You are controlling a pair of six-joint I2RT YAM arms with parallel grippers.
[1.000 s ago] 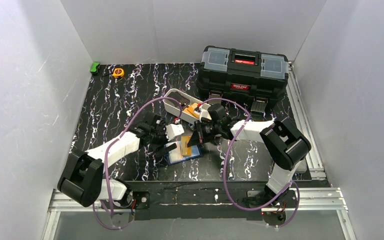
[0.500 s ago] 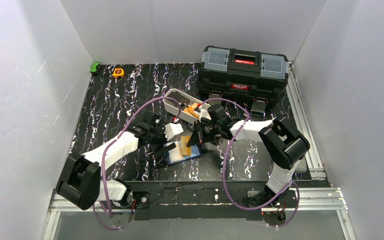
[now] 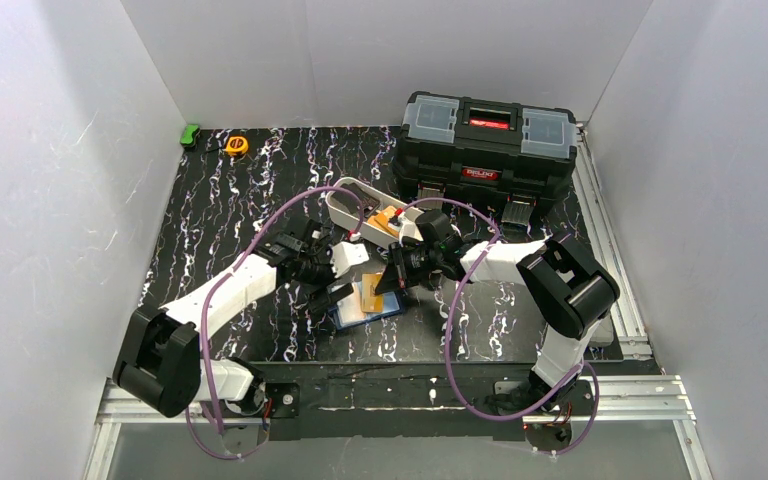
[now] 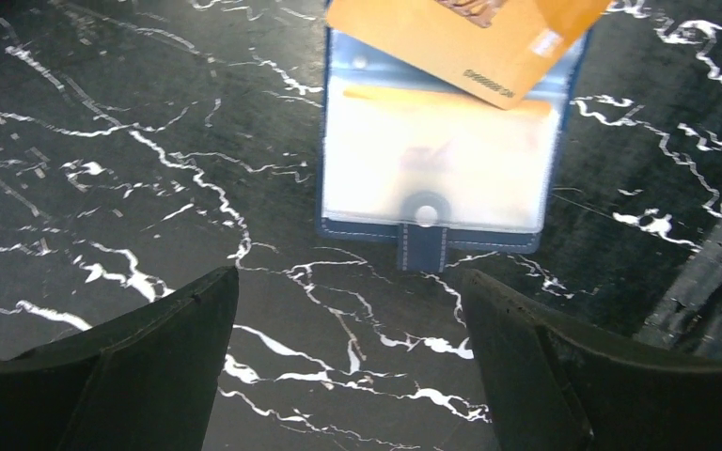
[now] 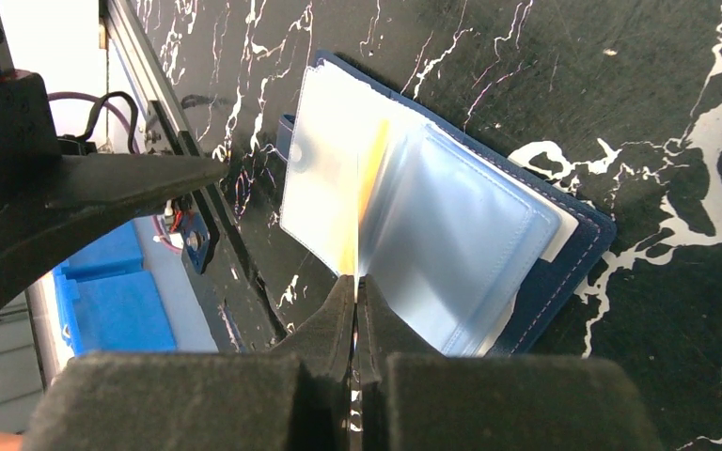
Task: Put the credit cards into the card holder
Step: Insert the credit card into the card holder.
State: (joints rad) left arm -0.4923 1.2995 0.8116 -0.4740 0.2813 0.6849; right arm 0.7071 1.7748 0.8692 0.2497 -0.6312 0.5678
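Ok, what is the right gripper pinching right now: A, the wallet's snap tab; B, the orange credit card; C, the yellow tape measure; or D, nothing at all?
B: the right gripper is shut on the orange credit card, held edge-on over the open card holder.

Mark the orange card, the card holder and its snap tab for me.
orange card (image 4: 451, 42): left wrist view, middle of its face.
card holder (image 4: 437, 169): left wrist view, clear front sleeve.
snap tab (image 4: 423, 249): left wrist view, navy strap below the stud.
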